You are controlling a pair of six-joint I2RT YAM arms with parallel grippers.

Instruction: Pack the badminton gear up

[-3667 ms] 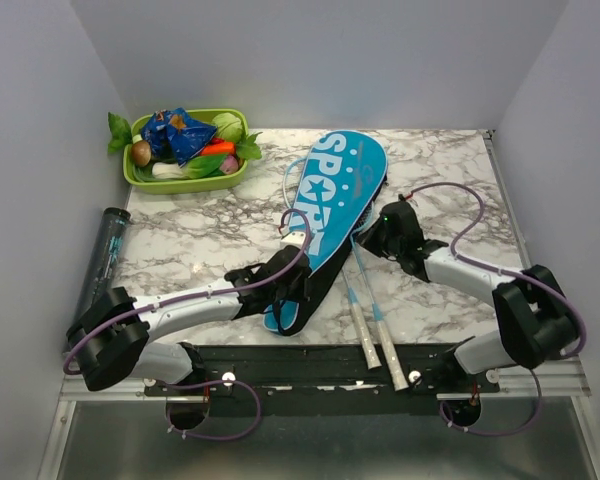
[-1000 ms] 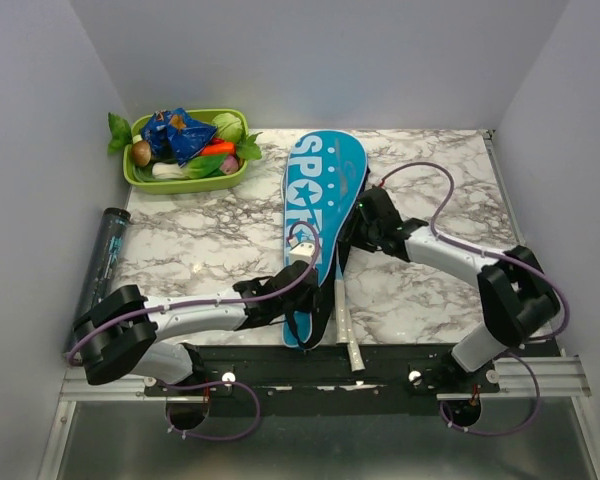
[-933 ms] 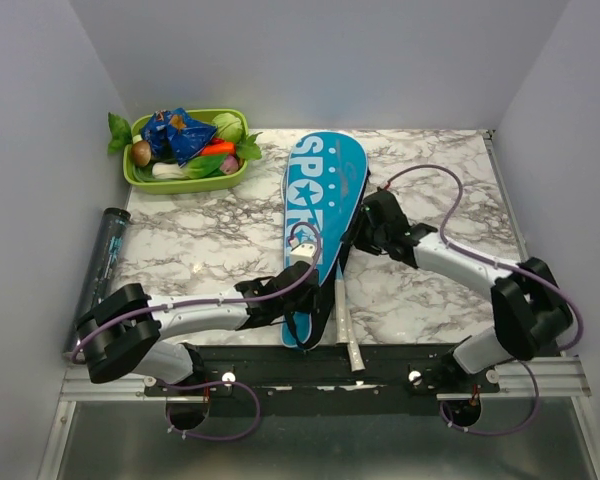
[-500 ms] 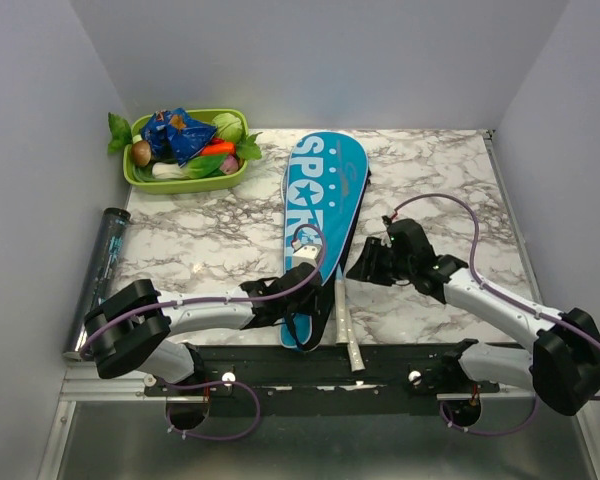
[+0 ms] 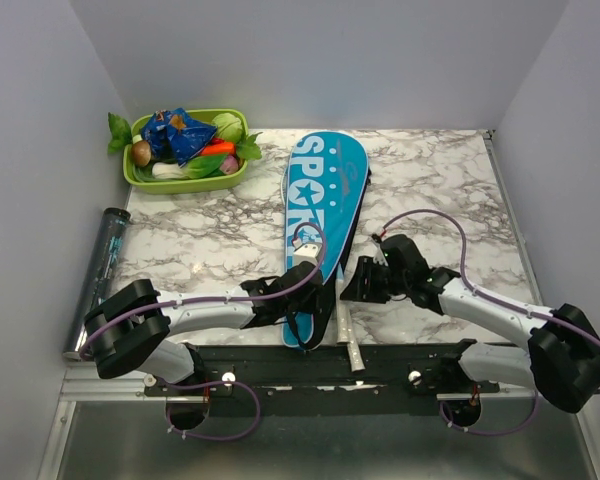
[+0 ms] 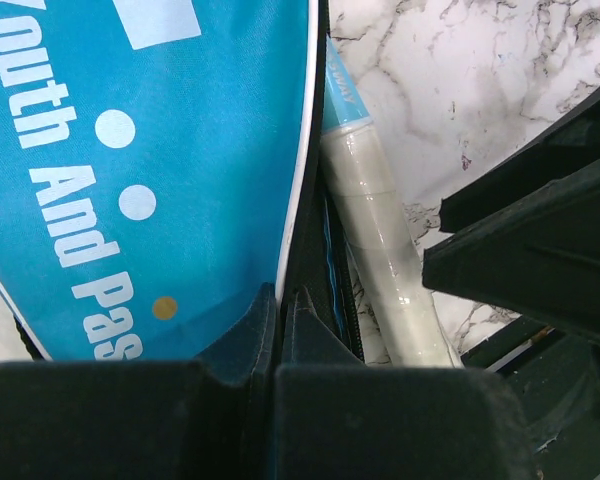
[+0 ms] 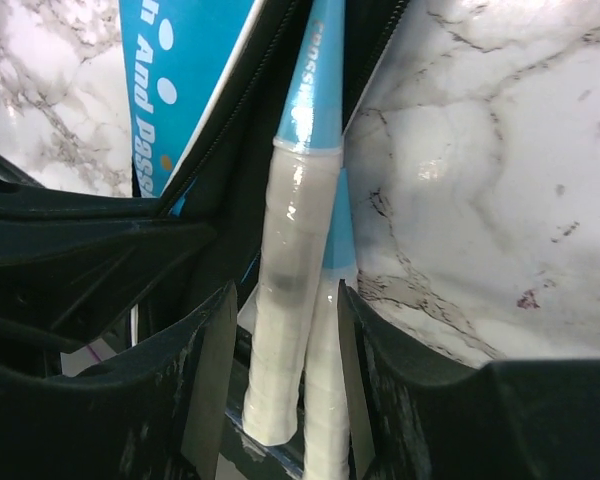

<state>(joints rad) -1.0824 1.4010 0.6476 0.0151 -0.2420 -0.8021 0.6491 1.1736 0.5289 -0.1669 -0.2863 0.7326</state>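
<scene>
So the left gripper (image 5: 308, 298) is pinched shut on the edge of the blue cover (image 5: 325, 195), down near its narrow bottom end. The cover runs lengthwise from top centre to bottom centre of the overhead view. The two racket handles (image 5: 347, 335) poke out along that same line, just right of the pinch. The right gripper (image 5: 360, 288) is the nearer one, jaws roughly half apart and straddling both handles. Can't tell if it's actually touching them.

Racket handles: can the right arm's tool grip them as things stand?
Probably yes. The racket handles poke out of the open cover, and the right tool stands open with a finger either side of them.
</scene>
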